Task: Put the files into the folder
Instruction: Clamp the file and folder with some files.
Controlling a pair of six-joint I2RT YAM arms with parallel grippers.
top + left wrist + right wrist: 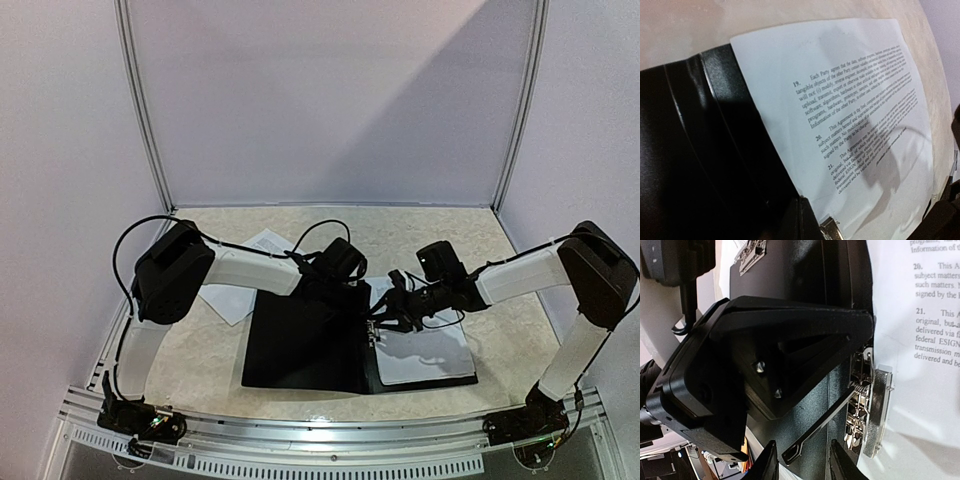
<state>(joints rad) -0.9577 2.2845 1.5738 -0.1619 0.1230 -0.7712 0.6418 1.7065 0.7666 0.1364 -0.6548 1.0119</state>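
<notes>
The black folder lies open on the table, with a printed white sheet on its right half. In the left wrist view the sheet lies beside the black cover. My left gripper rests on the folder's far spine. Its dark fingers look pressed together and hold nothing that I can see. My right gripper is open at the metal clip. The clip's black lever is raised, and its end lies between my fingers without touching them.
More printed sheets lie on the table beyond and to the left of the folder, partly under the left arm. Metal frame posts stand at the back corners. The left gripper's body fills much of the right wrist view.
</notes>
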